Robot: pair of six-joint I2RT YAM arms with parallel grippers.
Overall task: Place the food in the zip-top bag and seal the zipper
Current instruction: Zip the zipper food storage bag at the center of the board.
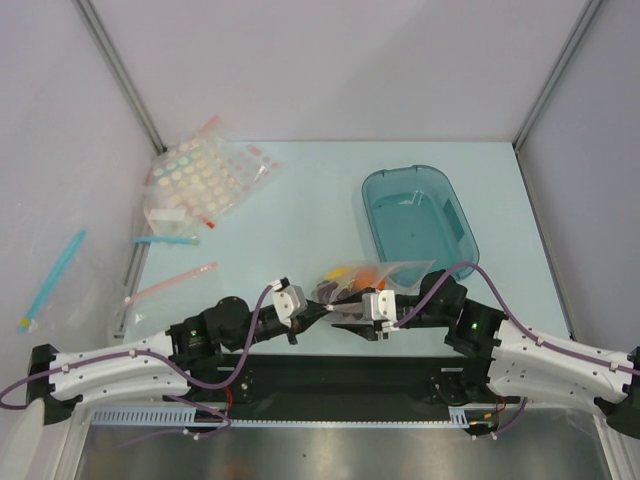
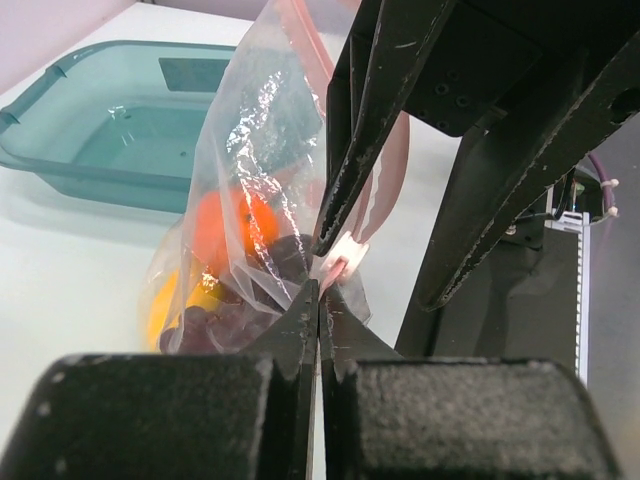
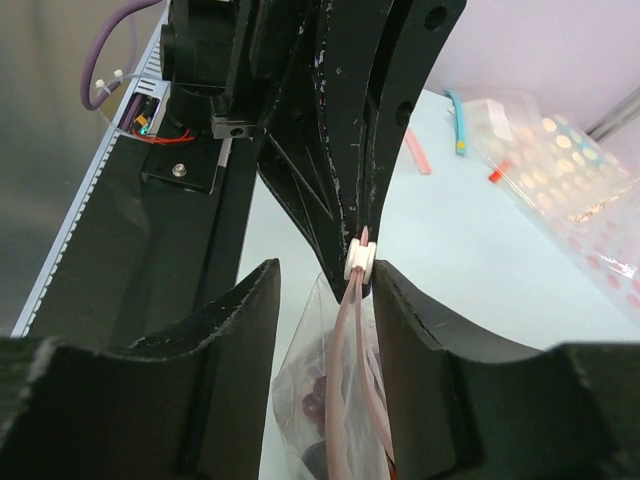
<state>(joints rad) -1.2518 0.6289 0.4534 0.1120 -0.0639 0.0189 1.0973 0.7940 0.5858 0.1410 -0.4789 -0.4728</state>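
Note:
The zip-top bag (image 1: 368, 272) lies between the two grippers, in front of the teal tray. It holds the food: an orange (image 2: 235, 230), a yellow piece (image 2: 172, 298) and dark grapes (image 2: 232, 312). My left gripper (image 2: 320, 290) is shut on the end of the bag's mouth edge, just past a white slider (image 2: 340, 256). The zipper (image 3: 345, 340) is a pale pink double strip hanging below that slider (image 3: 360, 260). My right gripper (image 3: 327, 268) is open, one finger on each side of the strip, and its right finger touches the slider. In the top view the grippers meet tip to tip (image 1: 338, 308).
The teal tray (image 1: 420, 215) stands empty behind the bag. Clear bags with pastel dots (image 1: 205, 180) lie at the back left, with a blue strip (image 1: 50, 275) and a red strip (image 1: 175, 282) nearby. A black mat (image 1: 340, 375) runs along the near edge.

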